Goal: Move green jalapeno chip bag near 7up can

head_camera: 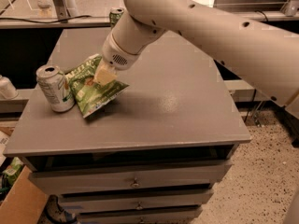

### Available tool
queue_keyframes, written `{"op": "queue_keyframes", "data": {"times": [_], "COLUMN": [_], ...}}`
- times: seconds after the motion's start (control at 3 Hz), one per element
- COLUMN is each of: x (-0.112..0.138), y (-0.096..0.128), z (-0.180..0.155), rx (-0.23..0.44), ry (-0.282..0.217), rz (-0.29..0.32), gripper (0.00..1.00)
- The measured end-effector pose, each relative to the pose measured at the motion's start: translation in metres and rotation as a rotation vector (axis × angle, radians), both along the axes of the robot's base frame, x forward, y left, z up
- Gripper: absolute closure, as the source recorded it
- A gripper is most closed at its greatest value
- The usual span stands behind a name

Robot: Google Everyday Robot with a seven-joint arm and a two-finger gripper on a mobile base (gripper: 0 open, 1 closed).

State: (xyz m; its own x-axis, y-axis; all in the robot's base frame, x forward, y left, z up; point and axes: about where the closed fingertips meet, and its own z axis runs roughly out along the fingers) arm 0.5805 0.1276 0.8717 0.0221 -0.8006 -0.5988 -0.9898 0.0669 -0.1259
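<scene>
The green jalapeno chip bag [91, 93] lies tilted on the grey cabinet top [177, 101] at the left, its left edge touching or nearly touching the 7up can [55, 88]. The can stands upright near the left edge, silver-white with green lettering. My gripper [103, 73] comes down from the upper right and is opening at the bag's upper middle. Only one pale finger [105, 74] shows; the other is hidden behind the bag.
An all-green can [116, 16] stands at the back edge of the cabinet top, behind my arm. A white bottle [6, 87] sits off to the left, lower down. A cardboard box [18, 204] is on the floor at the lower left. Drawers run below the front edge.
</scene>
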Motion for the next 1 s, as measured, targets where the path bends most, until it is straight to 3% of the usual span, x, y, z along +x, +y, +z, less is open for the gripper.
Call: {"op": "queue_keyframes", "data": {"times": [0.67,1.0], "x": [-0.0058,-0.0071], "y": [0.012,0.0155], "z": [-0.0081,-0.0086], "rx": [-0.015,-0.021], "ry": [0.035,0.044], "rz": [0.022,0.028], "gripper": [0.15,0.0]}}
